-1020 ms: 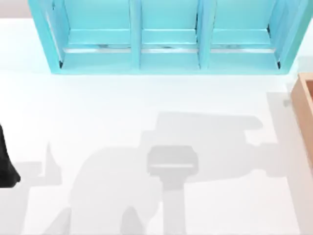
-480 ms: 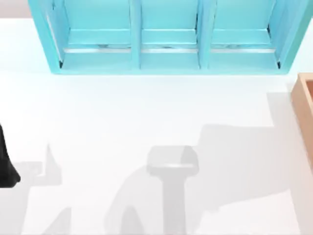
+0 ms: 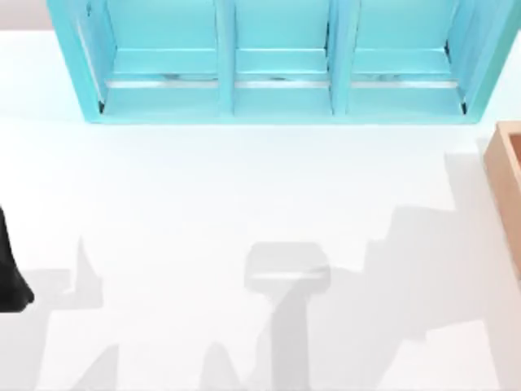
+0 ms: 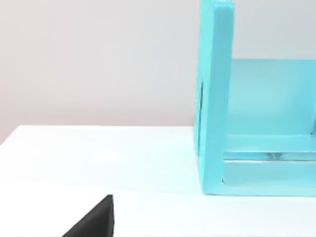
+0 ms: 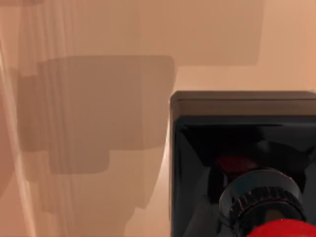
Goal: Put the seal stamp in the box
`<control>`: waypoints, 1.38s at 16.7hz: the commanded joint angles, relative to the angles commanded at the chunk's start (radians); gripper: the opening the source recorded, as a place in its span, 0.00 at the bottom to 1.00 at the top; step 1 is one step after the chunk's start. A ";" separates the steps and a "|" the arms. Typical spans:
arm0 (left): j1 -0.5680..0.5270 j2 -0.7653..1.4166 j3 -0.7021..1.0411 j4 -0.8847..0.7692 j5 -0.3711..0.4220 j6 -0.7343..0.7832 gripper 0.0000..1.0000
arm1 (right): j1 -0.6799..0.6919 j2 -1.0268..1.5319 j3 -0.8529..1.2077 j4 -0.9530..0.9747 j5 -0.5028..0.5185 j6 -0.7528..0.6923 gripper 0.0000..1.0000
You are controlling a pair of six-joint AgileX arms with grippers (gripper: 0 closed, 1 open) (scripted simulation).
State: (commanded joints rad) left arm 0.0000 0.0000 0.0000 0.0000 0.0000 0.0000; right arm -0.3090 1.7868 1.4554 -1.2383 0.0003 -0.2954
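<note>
Tracking big shadow [image 3: 423, 269] on desk [image 3: 203, 187]: a sec ago sat mid-desk, now slid over to right edge, up against box [image 3: 506, 175]; turquoise shelf unit [image 3: 277, 98] at far edge unchanged, left arm [image 3: 10, 277] parked at left edge. Seen from right wrist cam: seal stamp [image 5: 242, 148] upright, black base w/ red knob on top, close over tan, orange-brown surface, prob. box interior, though resting or hanging can't tell. Can't tell right gripper state (wide, narrow or clamped on stamp), so judged near end of task: lowering and release prob. all that's left.
</note>
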 joint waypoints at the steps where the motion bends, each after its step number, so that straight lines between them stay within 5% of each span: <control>1: 0.000 0.000 0.000 0.000 0.000 0.000 1.00 | 0.000 0.000 -0.021 0.021 0.000 0.000 0.00; 6: 0.000 0.000 0.000 0.000 0.000 0.000 1.00 | 0.000 0.000 -0.033 0.033 0.000 0.000 0.00; 19: 0.000 0.000 0.000 0.000 0.000 0.000 1.00 | 0.000 0.000 -0.033 0.033 0.000 0.000 0.98; 23: 0.000 0.000 0.000 0.000 0.000 0.000 1.00 | 0.000 0.000 -0.033 0.033 0.000 0.000 1.00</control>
State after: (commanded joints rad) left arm 0.0000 0.0000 0.0000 0.0000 0.0000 0.0000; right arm -0.3090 1.7868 1.4222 -1.2050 -0.0001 -0.2955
